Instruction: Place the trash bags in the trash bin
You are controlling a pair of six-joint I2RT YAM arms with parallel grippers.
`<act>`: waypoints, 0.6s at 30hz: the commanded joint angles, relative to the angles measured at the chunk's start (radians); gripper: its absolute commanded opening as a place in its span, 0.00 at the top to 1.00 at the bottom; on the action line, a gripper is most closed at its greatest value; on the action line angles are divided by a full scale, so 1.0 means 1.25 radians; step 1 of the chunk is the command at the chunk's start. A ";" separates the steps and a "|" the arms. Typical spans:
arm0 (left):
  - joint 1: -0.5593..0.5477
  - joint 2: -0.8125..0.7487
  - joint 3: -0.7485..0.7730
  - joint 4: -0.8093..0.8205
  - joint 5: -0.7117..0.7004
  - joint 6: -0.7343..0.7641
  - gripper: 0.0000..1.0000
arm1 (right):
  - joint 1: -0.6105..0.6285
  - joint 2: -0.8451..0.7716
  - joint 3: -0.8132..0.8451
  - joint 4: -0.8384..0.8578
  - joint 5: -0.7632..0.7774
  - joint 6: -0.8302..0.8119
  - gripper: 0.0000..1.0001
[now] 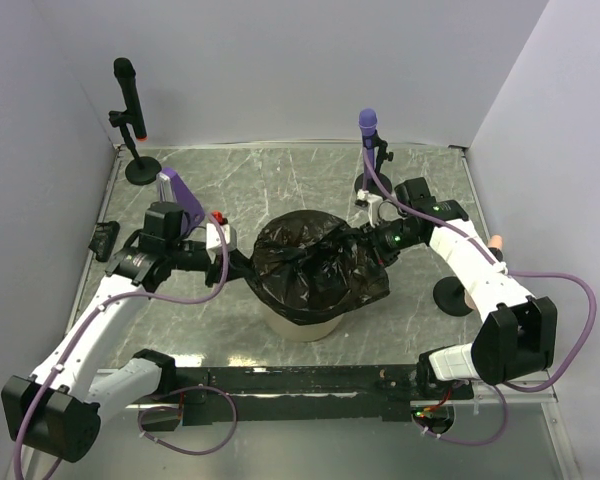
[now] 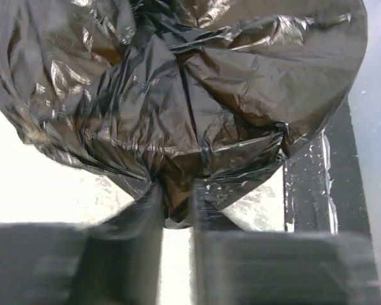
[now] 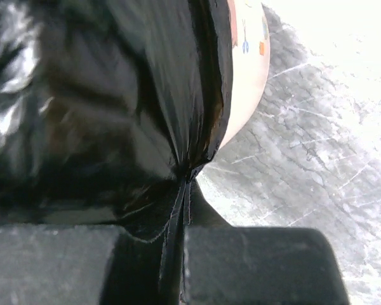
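Standing nearest: the trash bin (image 1: 302,327) — only its tan lower wall shows, upright on the table (image 1: 280,180), under the film.
Trash bag (image 1: 315,265): glossy black, bunched in a crinkled mound on the bin's mouth and hanging over its rim. It is not sunk inside, as far as the top view shows.
Left pincer (image 1: 238,266): clenched on a tuck of the bag's left edge, about level with the rim.
Right pincer (image 1: 376,243): clenched on the bag's right edge, with film gathered between its fingers and the bin's printed side just beside it.
Axis: the bag spans left to right between the two pincers, with the bin directly below its middle. Neither arm is clearly nearer.
Judgement: the coming move probably goes downward — into the mouth, not sideways.
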 commanded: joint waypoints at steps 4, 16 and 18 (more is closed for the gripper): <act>-0.009 -0.001 0.035 -0.044 0.053 0.093 0.99 | 0.025 -0.025 0.029 0.009 -0.052 0.007 1.00; -0.006 -0.038 -0.068 -0.215 -0.083 0.352 0.99 | 0.025 -0.012 -0.052 0.044 -0.012 0.007 1.00; -0.006 -0.038 -0.100 -0.178 -0.089 0.352 0.99 | 0.025 -0.004 -0.074 0.061 -0.006 0.002 1.00</act>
